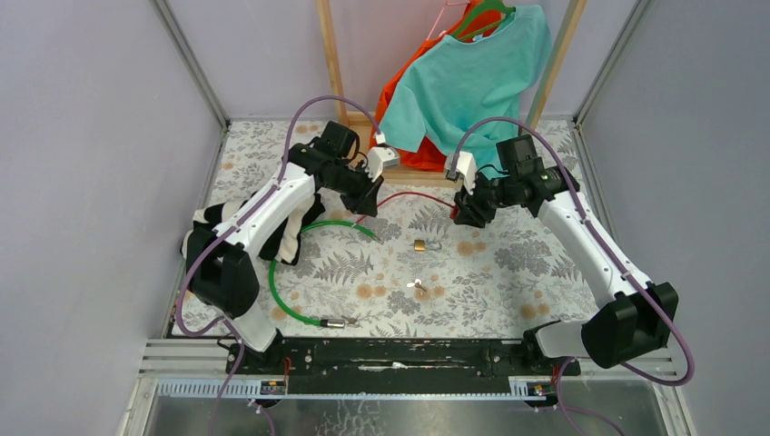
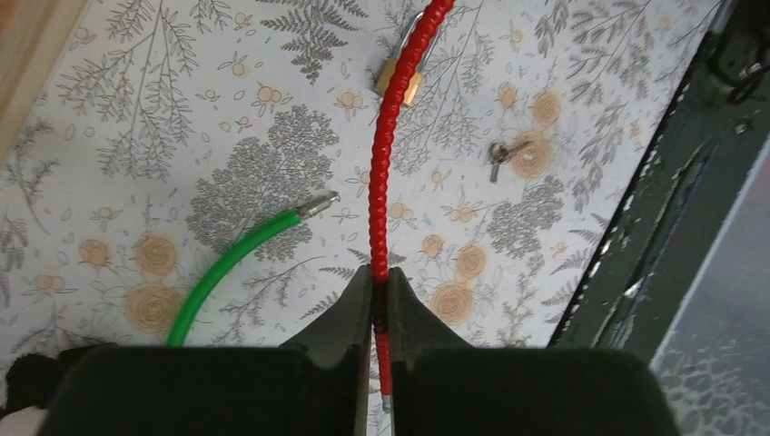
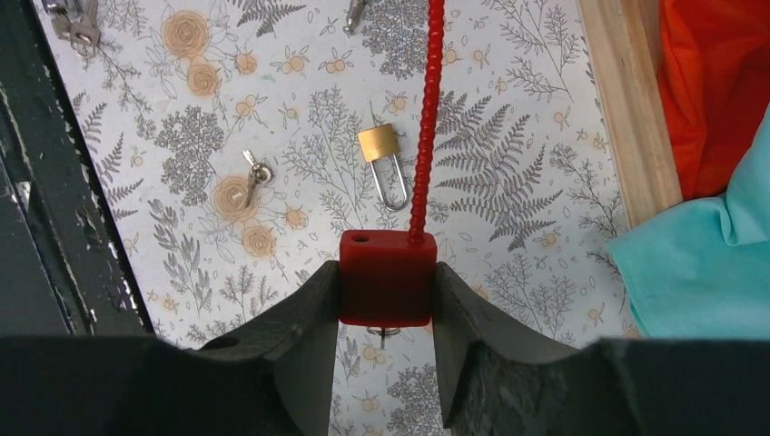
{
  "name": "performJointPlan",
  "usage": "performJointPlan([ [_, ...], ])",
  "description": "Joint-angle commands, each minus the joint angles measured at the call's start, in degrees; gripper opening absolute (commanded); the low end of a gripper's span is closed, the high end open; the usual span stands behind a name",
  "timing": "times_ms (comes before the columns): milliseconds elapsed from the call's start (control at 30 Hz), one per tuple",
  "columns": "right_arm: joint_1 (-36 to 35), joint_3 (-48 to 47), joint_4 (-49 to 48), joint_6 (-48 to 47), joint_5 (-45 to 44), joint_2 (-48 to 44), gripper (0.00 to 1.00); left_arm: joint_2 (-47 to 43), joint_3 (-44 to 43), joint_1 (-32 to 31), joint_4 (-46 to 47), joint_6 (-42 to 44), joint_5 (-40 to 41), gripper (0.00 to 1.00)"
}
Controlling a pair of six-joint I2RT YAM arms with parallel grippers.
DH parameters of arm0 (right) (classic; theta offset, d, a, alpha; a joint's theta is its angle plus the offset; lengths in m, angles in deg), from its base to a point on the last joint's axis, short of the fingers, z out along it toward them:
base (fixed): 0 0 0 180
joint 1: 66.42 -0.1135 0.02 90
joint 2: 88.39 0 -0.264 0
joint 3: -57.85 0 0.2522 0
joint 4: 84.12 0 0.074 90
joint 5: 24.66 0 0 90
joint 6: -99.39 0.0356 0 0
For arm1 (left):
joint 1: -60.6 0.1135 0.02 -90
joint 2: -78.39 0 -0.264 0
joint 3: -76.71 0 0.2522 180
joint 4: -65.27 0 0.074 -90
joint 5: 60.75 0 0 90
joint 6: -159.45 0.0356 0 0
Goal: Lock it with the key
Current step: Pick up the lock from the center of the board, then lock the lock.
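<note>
My right gripper [image 3: 386,291] is shut on a red lock body [image 3: 386,278] with an open hole on top; a small key ring hangs under it. Its red ribbed cable [image 3: 425,118] runs across to my left gripper [image 2: 380,304], which is shut on the cable [image 2: 381,173] near its metal tip. In the top view the cable [image 1: 409,194] arches between left gripper [image 1: 368,202] and right gripper [image 1: 461,211]. A brass padlock [image 1: 421,244] with open shackle and a loose key [image 1: 419,287] lie on the floral table between the arms.
A green cable [image 1: 286,295] with metal ends curves at the left front. Black-and-white cloth [image 1: 295,227] lies under the left arm. A wooden rack [image 1: 427,173] with orange and teal shirts [image 1: 472,77] stands behind. A black rail [image 1: 409,354] lines the near edge.
</note>
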State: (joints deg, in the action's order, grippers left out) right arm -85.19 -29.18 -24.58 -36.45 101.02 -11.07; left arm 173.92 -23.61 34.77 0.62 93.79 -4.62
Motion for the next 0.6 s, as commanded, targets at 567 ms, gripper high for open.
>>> performJointPlan([
  [567, -1.89, -0.72, -27.91, 30.15, 8.79, 6.80, 0.00, -0.97, 2.34, -1.46, 40.79, -55.89, 0.71, 0.00],
])
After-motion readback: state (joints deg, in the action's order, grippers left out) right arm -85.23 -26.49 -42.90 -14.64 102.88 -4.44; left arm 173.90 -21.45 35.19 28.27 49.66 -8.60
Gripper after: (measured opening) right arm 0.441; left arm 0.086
